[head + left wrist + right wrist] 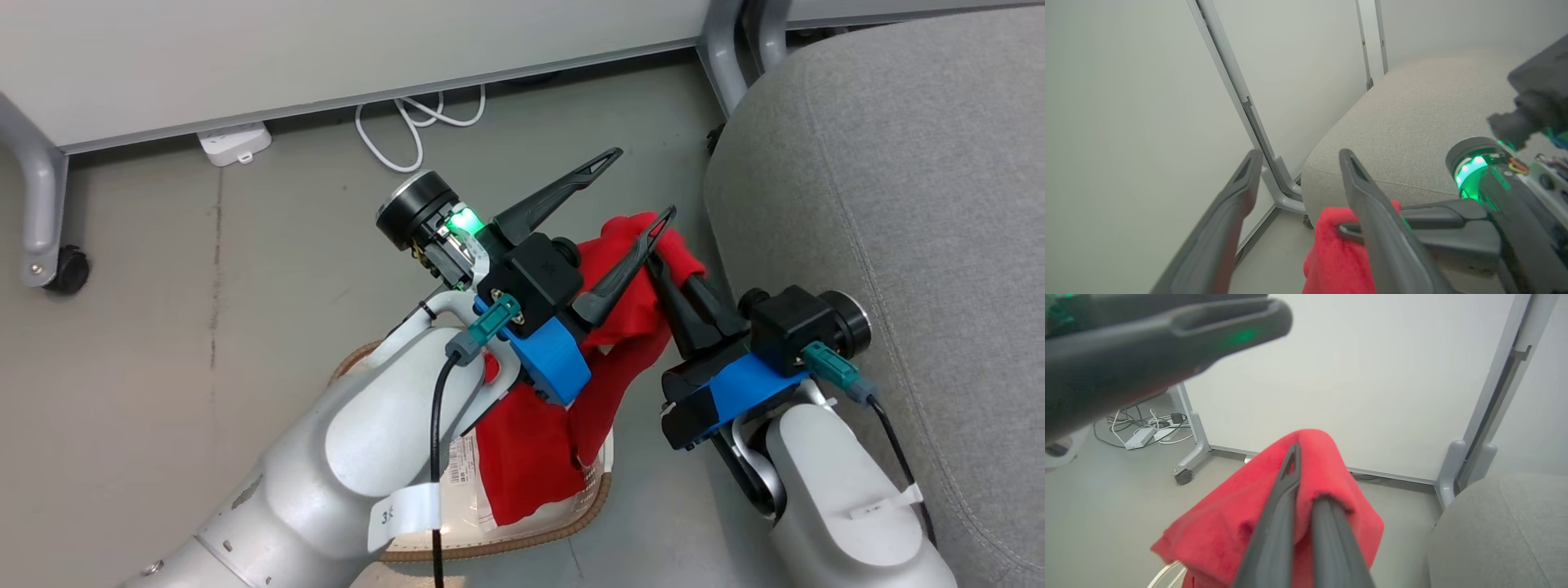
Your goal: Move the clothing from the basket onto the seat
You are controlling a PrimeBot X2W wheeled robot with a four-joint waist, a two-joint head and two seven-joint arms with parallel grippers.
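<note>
My right gripper (658, 265) is shut on a bright red piece of clothing (620, 327) and holds its top fold up beside the seat's rounded corner. The cloth trails down into the cream basket (589, 505) with the brown rim, mostly hidden under my left forearm. The right wrist view shows the clothing (1229, 531) draped over that gripper (1308, 473). My left gripper (641, 184) stands open just above, its lower finger lying across the cloth and nothing between the fingers (1361, 192). The grey seat (898, 204) lies at the right, with its near edge (1412, 114) behind the clothing (1335, 253).
A white partition panel (326, 57) on grey legs runs along the back, with a caster (67, 269) at the left. A white power strip (234, 143) and a looped cable (412, 122) lie on the grey floor below it.
</note>
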